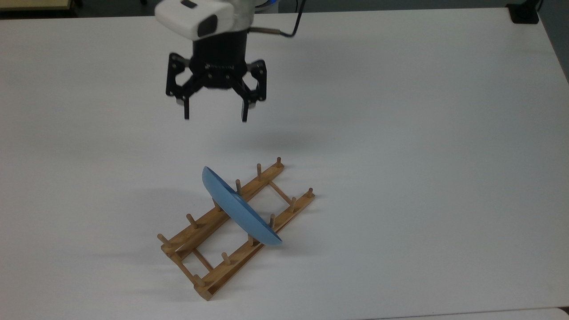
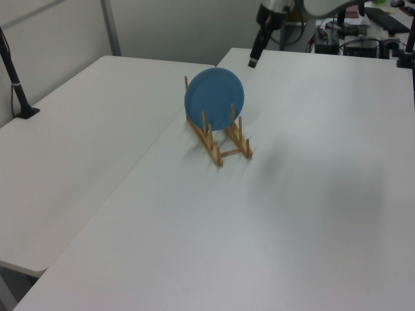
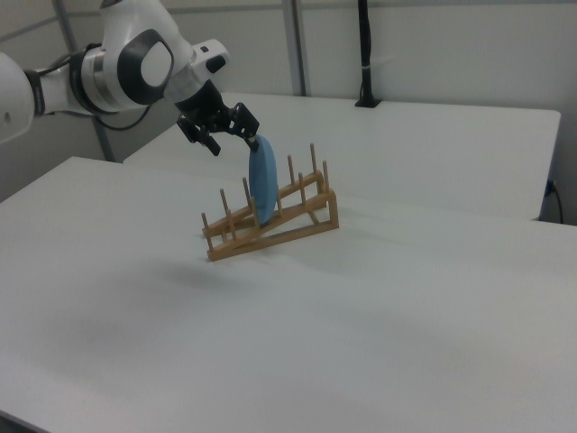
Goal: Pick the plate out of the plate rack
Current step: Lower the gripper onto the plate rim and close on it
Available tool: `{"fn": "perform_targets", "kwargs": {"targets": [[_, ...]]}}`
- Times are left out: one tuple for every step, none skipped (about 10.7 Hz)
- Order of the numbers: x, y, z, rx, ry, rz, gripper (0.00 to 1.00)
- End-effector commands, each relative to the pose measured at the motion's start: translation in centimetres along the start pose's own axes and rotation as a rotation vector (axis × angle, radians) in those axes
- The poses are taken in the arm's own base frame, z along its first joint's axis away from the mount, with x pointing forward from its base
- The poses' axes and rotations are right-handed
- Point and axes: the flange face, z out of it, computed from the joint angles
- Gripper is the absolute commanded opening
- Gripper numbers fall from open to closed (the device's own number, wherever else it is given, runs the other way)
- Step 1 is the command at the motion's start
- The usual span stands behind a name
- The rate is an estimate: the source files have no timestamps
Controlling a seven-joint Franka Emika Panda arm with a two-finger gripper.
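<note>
Hovering: gripper (image 1: 214,119) fingers spread wide, empty | plate (image 1: 238,209) upright between pegs of plate rack (image 1: 209,280) | white table (image 1: 422,133) bare around, path unobstructed

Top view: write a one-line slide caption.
Open gripper hovers above the white table, short of the blue plate standing on edge in the wooden plate rack.

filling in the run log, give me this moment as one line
phase: approach | gripper: open, empty, above the table, short of the plate | plate: on edge between pegs of the plate rack, untouched | contact: none
</note>
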Motion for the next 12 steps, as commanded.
{"fn": "perform_targets", "kwargs": {"targets": [[1.6, -1.4, 1.6, -0.118, 0.119, -0.056, 0.76], [1.6, -1.8, 3.2, -0.164, 0.130, -0.050, 0.66], [1.7, -2.1, 4.9, -0.200, 0.144, -0.044, 0.58], [1.6, -2.3, 6.6, -0.217, 0.154, -0.045, 0.57], [2.0, -2.3, 7.2, -0.224, 0.165, -0.038, 0.57], [2.1, -2.3, 8.0, -0.224, 0.159, -0.039, 0.51], [2.2, -2.2, 8.0, -0.226, 0.161, -0.037, 0.46], [2.2, -2.2, 8.0, -0.225, 0.161, -0.036, 0.40], [2.2, -2.2, 8.0, -0.224, 0.161, -0.035, 0.36], [2.2, -2.3, 7.9, -0.223, 0.161, -0.036, 0.33], [2.3, -2.3, 7.9, -0.224, 0.163, -0.037, 0.27], [2.2, -2.3, 7.9, -0.224, 0.162, -0.037, 0.20]]}}
